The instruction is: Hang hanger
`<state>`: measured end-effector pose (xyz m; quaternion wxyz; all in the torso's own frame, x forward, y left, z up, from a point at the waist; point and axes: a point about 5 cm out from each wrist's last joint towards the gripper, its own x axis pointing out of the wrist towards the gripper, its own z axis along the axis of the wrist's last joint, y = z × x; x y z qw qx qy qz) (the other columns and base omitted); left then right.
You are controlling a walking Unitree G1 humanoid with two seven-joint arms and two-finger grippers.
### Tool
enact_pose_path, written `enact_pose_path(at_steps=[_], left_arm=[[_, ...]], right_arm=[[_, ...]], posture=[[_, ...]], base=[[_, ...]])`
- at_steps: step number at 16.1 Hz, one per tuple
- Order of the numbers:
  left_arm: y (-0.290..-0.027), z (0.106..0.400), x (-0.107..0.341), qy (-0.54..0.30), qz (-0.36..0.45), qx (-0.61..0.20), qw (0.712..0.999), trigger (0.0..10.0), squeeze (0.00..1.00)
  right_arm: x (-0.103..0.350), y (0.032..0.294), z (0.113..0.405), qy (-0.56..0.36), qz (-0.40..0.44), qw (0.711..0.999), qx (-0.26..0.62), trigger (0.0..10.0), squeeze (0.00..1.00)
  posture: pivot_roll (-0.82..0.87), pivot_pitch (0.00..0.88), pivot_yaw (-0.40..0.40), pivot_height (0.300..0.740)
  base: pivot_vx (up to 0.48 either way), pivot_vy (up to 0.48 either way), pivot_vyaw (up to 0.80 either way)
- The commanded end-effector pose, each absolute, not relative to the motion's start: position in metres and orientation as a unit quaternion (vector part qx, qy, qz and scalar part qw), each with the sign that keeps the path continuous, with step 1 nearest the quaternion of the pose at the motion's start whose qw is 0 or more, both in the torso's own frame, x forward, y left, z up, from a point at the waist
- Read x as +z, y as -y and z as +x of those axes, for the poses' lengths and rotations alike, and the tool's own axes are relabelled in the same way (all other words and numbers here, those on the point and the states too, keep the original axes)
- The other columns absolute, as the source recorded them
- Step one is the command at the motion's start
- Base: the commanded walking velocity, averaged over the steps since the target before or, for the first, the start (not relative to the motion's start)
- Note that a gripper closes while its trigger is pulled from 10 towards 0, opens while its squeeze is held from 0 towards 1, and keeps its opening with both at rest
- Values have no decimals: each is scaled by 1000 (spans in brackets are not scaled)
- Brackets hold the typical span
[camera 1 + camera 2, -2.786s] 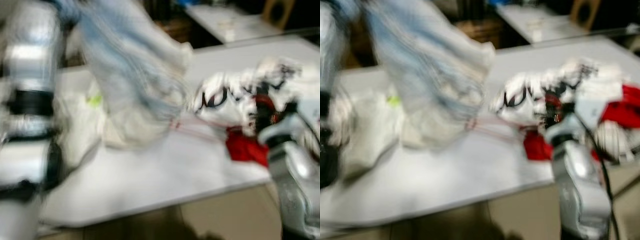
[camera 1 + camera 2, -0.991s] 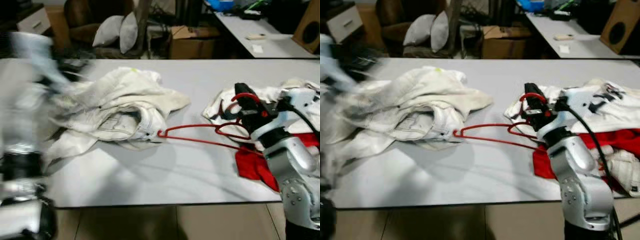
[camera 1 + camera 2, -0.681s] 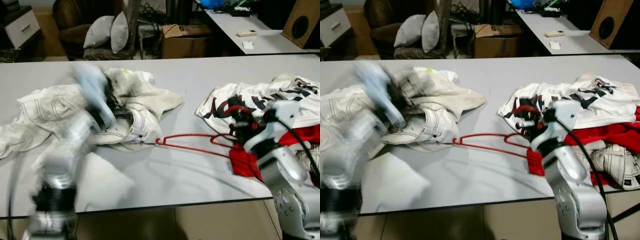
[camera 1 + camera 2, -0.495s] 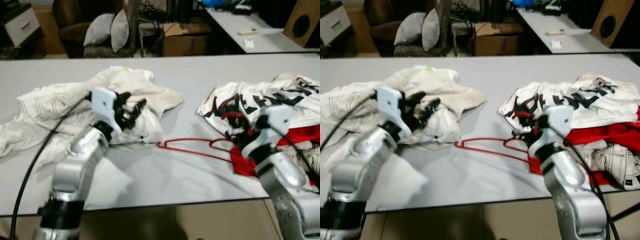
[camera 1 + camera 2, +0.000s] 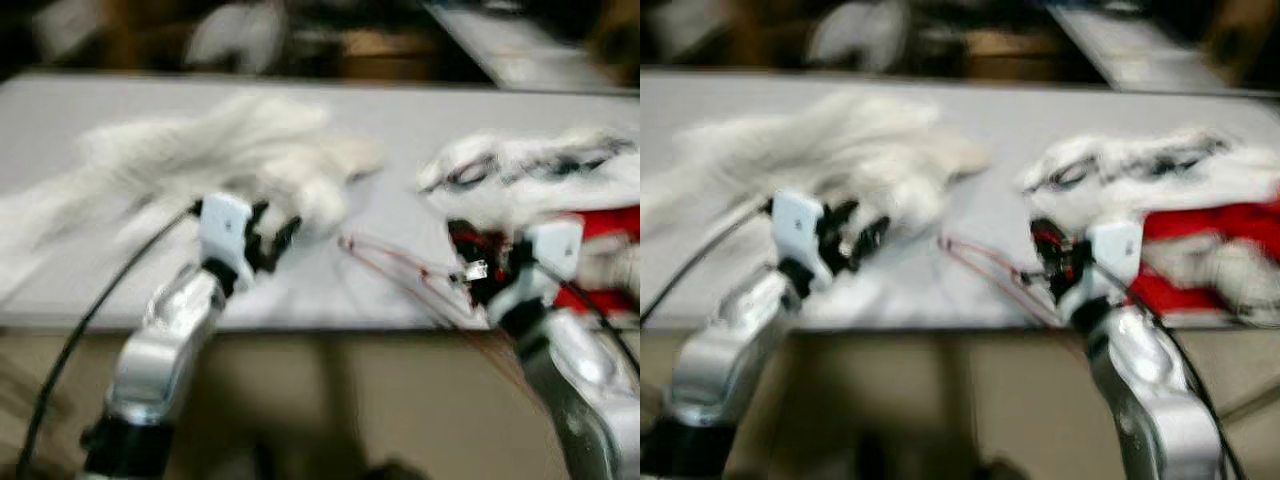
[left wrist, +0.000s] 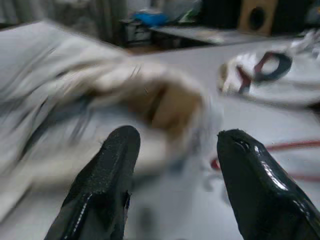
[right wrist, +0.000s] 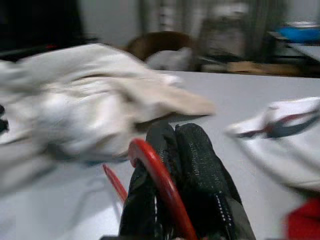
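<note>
Thin red wire hanger [image 5: 400,268]: now lifted off the grey table [image 5: 400,130], tilted.
Left gripper [image 6: 172,165]: pulled back from crumpled white garment [image 5: 240,160].

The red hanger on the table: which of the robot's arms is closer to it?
Right. The right tool is shut on the red hanger, gripping its hook. The left tool is open, apart from the hanger, by the white clothes.
</note>
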<state>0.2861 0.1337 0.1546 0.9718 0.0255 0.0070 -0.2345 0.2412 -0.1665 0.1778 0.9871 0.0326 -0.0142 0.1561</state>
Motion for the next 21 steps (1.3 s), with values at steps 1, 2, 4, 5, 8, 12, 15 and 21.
enact_pose_path(at_steps=[1, 2, 4, 5, 8, 12, 15, 21], left_arm=[[-130, 288, 163, 5, 34, -241, 970, 10000, 0], [-129, 288, 162, 4, 33, -243, 970, 10000, 0], [-130, 287, 158, -2, 28, -245, 969, 10000, 0], [-134, 287, 153, -11, 20, -242, 970, 10000, 0], [-140, 283, 143, -27, 41, -239, 970, 10000, 0], [-137, 286, 142, -26, 46, -233, 971, 10000, 0], [-130, 289, 148, -10, 31, -258, 965, 10000, 0], [-112, 301, 189, 2, 40, -519, 854, 10000, 1000]], right_arm=[[178, 168, 238, 13, 29, 987, 158, 10000, 0], [179, 168, 237, 12, 25, 986, 163, 10000, 0], [177, 168, 234, 6, 20, 985, 173, 10000, 0], [175, 169, 231, -1, 15, 984, 180, 10000, 0], [171, 167, 226, -17, 4, 978, 206, 10000, 0], [171, 170, 232, -17, -10, 978, 205, 10000, 0], [174, 174, 241, -10, -27, 976, 218, 10000, 0], [190, 168, 257, 1, -107, 929, 353, 10000, 0]], posture=[[-93, 66, 27, 740], [-94, 65, 31, 740], [-94, 67, 34, 740], [-94, 69, 35, 740], [-96, 72, 34, 740], [-96, 74, 26, 740], [-89, 67, 26, 740], [-76, 49, 26, 740]], base=[[-307, 0, 0], [-304, 0, 0], [-150, 0, 0], [0, 0, 0], [0, 0, 0], [0, -314, 0], [0, -160, 0], [0, 0, 0]])
